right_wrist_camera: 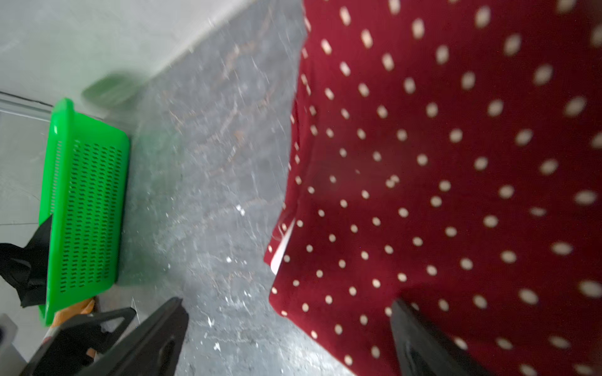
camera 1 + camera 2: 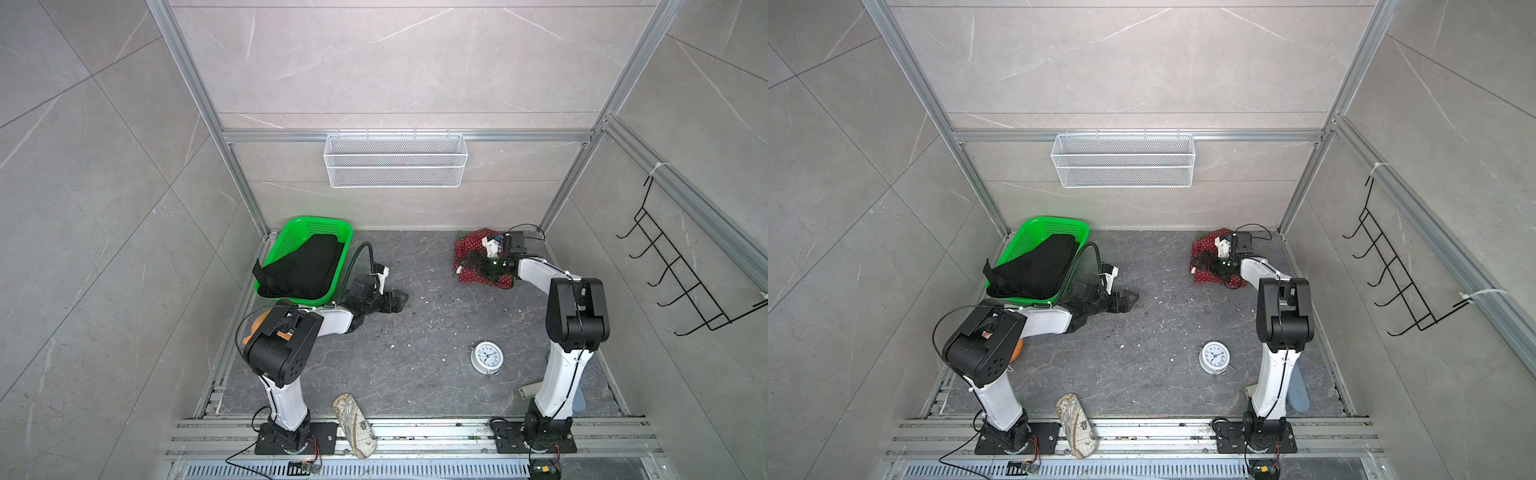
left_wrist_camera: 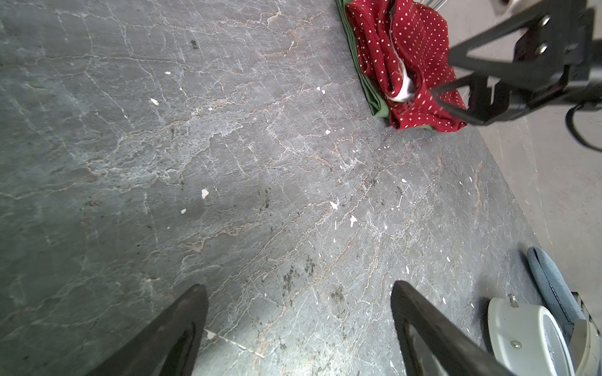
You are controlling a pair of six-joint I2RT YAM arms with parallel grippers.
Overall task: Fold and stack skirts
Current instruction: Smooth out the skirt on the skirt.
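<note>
Grippers: both spread wide, nothing held. My left gripper [image 3: 298, 289] hangs low over bare tabletop [image 2: 415, 328], just beside the green basket [image 2: 305, 219], with its fingers clear of any cloth. My right gripper [image 1: 288, 302] straddles an edge of the red polka-dot skirt [image 3: 420, 42], one finger over fabric and the other over table; I can't tell whether it touches. That skirt lies crumpled in the far right corner on top of the dark green skirt [image 3: 378, 105], which shows only as a thin edge. The black skirt [image 2: 307, 266] lies in the basket, one corner draped over the rim.
</note>
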